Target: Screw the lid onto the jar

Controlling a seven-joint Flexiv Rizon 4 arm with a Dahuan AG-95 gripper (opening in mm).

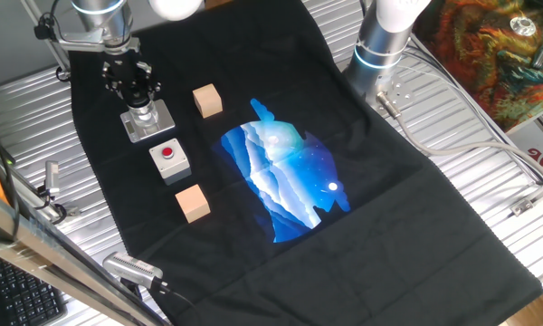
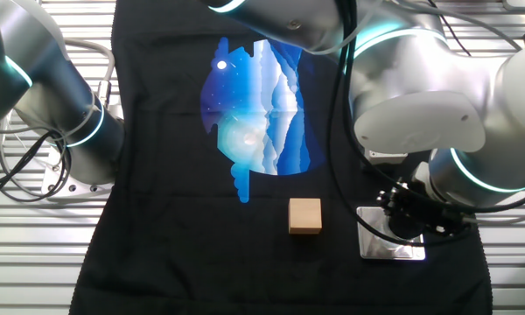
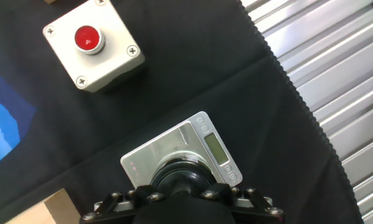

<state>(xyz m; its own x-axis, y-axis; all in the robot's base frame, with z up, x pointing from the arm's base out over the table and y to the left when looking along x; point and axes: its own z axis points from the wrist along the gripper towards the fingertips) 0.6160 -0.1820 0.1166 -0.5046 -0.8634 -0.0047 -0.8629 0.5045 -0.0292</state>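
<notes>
Fingers [image 1: 141, 98] gripping lid [image 3: 181, 178] atop jar [image 1: 145, 116]: keep square over threads, press lightly, twist steadily.

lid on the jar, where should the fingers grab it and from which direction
Grip the lid by its round rim, coming straight down from above. It sits flat on the upright jar, which stands on a scale that lies flat on the cloth, so the rim is exposed all round. The gripper is already directly over it.
</notes>
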